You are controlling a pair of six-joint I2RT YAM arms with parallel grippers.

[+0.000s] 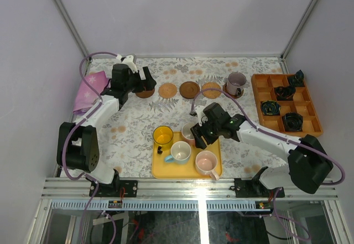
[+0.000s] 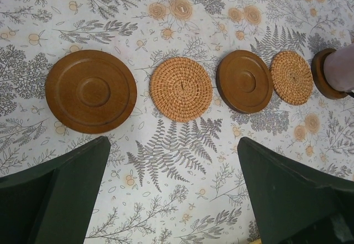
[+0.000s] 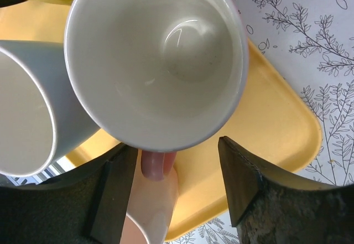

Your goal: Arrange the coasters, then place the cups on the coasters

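Left gripper gapes empty above a smooth wooden coaster and a woven coaster; right gripper sits part-open astride the handle of a glossy pink cup

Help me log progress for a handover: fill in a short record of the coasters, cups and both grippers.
coasters: five in a row at the table's far side
cup on a coaster: purple-grey cup, on the rightmost coaster
cups on the yellow tray: yellow cup, light blue cup, near pink cup, far pink cup
left gripper: open, above the coaster row, holding nothing
right gripper: open, fingers either side of the far pink cup's handle
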